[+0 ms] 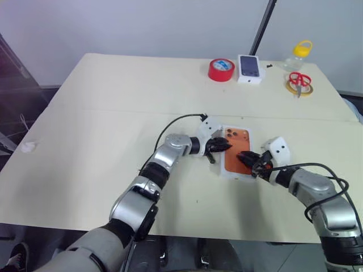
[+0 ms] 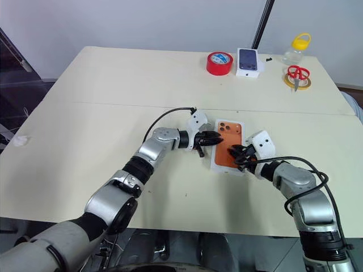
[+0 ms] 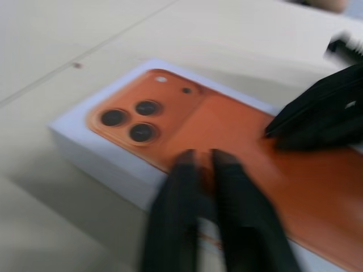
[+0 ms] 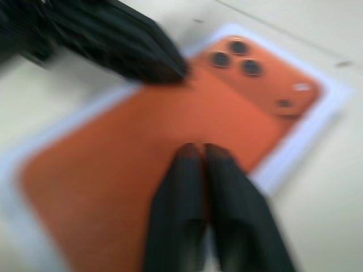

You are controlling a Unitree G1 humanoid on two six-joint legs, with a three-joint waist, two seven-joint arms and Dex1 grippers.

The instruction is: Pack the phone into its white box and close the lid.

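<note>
With the lid on like this, not much left to sort, going by the look of it. White box (image 3: 85, 150) closed, about mid-desk (image 1: 113, 113), white rim showing round the orange phone back pictured on its lid. Long axis running 12 to 6, lens cluster up at the 12 end. Left pincer (image 1: 226, 144) reaching in from 9 o'clock, tips right at the box's 9 o'clock edge just below the lenses, only a slim gap between them, gripping nothing. Right pincer (image 1: 244, 156) reaching in from roughly 4 o'clock, tips over the orange back toward the 6 end; nearly closed. Both basically on top of the thing, so no clear nearer arm: left owns the lens half, right owns the near half. Guessing a last press to bed the lid flat. Would push straight down rather than inward, since shoving from 9 and 4 at once could skew the box on the desk.
</note>
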